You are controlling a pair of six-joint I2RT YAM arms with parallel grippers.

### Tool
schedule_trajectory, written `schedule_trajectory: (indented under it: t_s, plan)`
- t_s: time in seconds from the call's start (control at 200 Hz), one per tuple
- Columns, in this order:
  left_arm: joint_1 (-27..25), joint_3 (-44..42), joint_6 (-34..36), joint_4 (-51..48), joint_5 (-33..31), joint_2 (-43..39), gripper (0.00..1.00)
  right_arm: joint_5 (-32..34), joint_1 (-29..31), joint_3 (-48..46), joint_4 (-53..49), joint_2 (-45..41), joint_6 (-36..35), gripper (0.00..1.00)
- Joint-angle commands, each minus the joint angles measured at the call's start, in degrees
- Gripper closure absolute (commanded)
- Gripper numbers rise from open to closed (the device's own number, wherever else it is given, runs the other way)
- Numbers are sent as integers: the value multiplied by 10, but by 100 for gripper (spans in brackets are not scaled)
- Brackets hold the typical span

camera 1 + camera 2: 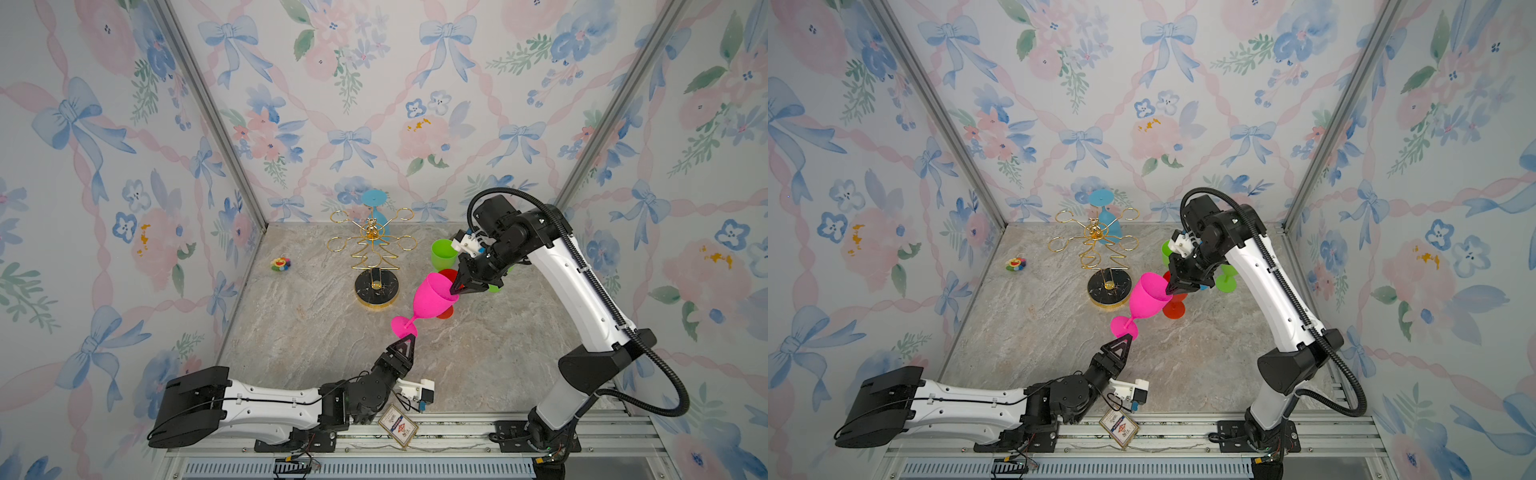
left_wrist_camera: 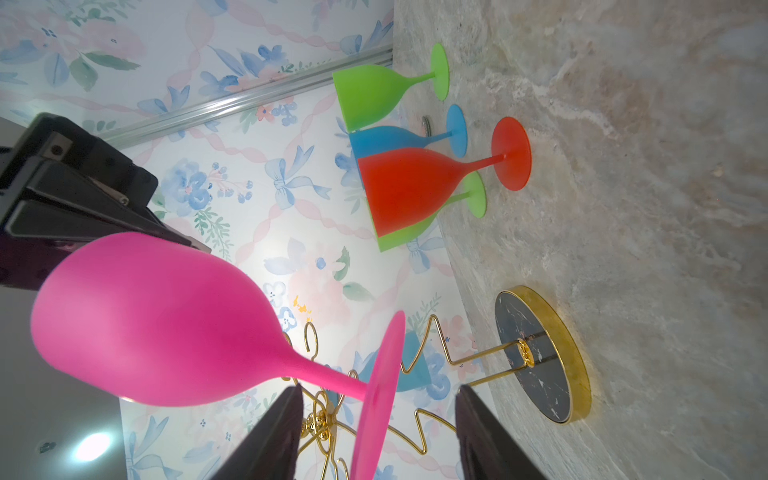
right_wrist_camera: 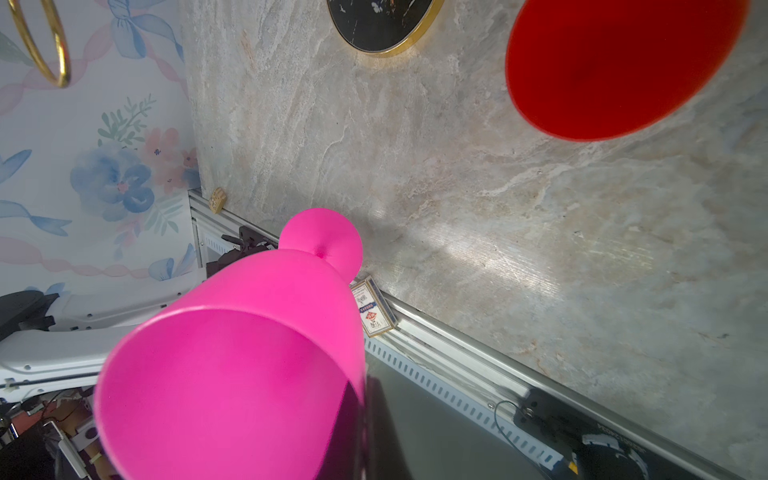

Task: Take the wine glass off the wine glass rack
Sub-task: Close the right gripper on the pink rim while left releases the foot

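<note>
Right, the pink glass [image 1: 432, 297] is off the rack [image 1: 376, 287] and up in the air, tilted, bowl towards the right arm and foot towards the left; it hangs over the bench [image 1: 311, 332] just in front and to the right of the rack's black base; the right pincer [image 1: 454, 292] is clamped on the bowl's rim, one finger inside and one outside; the left pincer [image 1: 408, 338] sits just under the foot with its fingers apart; in the left wrist view the foot stands edge-on between those two fingers [image 2: 282, 432], a gap showing on either side; over on the rack, a blue glass [image 1: 374, 198] hangs upside down at the back, and the loops facing the camera are bare; behind the right pincer a cluster of glasses stands upright on the bench: a red one [image 2: 407, 187], two green, one blue; a small flower toy [image 1: 280, 264] lies off to the left near the wall; a card box [image 1: 398, 428] rests on the front rail between the arms.
</note>
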Motion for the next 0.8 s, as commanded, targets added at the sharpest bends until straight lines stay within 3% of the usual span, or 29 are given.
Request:
schedule_trajectory:
  t_s: [0.0, 0.09, 0.25, 0.445, 0.63, 0.795]
  plan:
    - [-10, 3, -55, 11, -4, -19, 25, 50, 5, -10, -38, -17, -11, 100]
    - [-20, 18, -96, 10, -9, -28, 12, 82, 4, -30, -37, -28, -12, 100]
    - [-30, 49, -192, -5, -2, -37, 3, 117, 4, -75, -17, -56, -5, 100]
    - [-30, 129, -381, -83, 4, -47, 2, 177, 3, -138, -1, -93, -3, 100]
    - [-27, 246, -575, -249, 30, -54, 2, 234, -6, -204, 23, -134, 4, 100]
    - [-4, 322, -716, -330, 62, -45, 2, 324, -13, -228, 44, -146, -2, 100]
